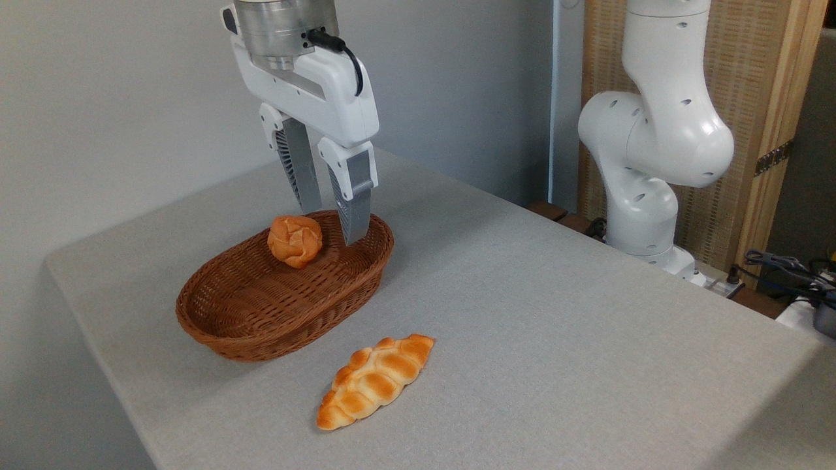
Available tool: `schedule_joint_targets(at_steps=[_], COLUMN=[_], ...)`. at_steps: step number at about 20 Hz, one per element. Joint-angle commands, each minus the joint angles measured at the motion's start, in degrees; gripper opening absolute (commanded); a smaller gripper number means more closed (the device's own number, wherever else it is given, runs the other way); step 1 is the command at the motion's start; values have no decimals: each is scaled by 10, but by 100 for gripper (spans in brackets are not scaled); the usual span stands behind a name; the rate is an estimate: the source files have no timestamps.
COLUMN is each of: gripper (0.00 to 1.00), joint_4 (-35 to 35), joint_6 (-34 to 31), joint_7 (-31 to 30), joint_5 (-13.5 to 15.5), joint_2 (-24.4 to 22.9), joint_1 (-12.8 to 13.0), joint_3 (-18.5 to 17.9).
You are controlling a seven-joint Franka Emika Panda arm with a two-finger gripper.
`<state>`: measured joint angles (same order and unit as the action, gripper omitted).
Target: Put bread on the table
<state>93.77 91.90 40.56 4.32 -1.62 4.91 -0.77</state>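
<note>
Bread (375, 381) lies flat on counter (555, 339), just in front of wicker basket (222, 326), not touching it. Pincer (334, 223) hangs above basket's far end, fingers parted wide, holding nothing. Round bun (295, 241) sits inside basket, just left of fingertips. Arm base (643, 215) stands at counter's far right edge.

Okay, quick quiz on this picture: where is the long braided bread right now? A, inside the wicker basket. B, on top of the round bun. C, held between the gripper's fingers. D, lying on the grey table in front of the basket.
D: the braided bread lies flat on the table, outside the basket, while the gripper hangs open and empty above the basket's far end.
</note>
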Motion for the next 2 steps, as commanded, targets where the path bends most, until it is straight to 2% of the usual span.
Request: schedule_joint_targets(at_steps=[1, 2], gripper=[100, 100], joint_4=[6, 6], joint_6=[-3, -3], joint_7=[12, 11], joint_5=[-1, -1], joint_2=[-7, -6], joint_1=[-9, -9], joint_3=[3, 3])
